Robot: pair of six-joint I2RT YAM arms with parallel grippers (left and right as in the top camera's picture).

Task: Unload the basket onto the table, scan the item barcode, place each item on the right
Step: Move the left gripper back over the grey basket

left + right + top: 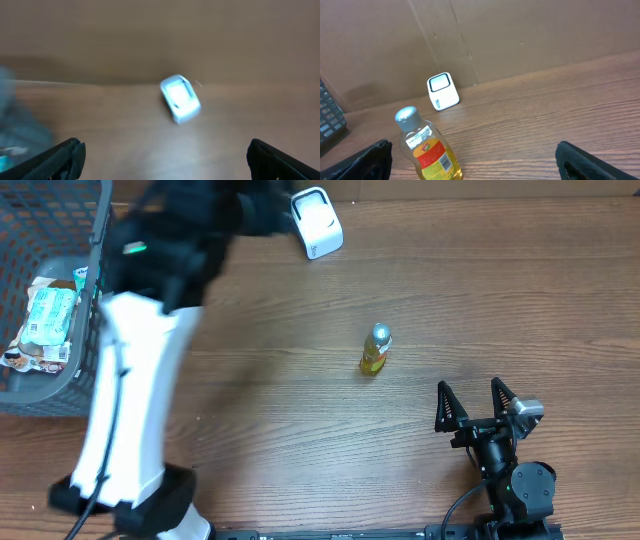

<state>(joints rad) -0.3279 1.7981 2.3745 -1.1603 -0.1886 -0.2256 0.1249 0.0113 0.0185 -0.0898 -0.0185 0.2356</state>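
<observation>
Far left: a grey mesh basket [40, 395] holds a few packets [50, 315]; we judge it is not part of this step. Next, the left arm [130, 410] rises over the table [300, 440] and reaches toward the far edge. Its upper part is smeared with blur in the overhead view, so we cannot place its tip exactly. The white scanner [317, 222] sits at the far edge, just beside that blur. Right of centre, the bottle [376, 350] stands upright: yellow liquid, silver cap, red-and-yellow label. It is clear of both grippers and well apart from the scanner. We judge the task to be at its start, with nothing picked up. Risks noted: (1) the bottle is tall and narrow, so a finger clipping it off-centre could tip it and send it rolling; (2) the barcode shows on the bottle's label in the right wrist view, and a grasp could cover it or turn the wrong face to the scanner; (3) the left arm is near the scanner and could knock it askew. Jaws: the left gripper [165, 160] is spread wide and empty, with the scanner ahead of its fingertips and untouched. The right gripper [475, 408], lower right, is likewise spread wide and empty, with the bottle ahead of it and not in contact.
</observation>
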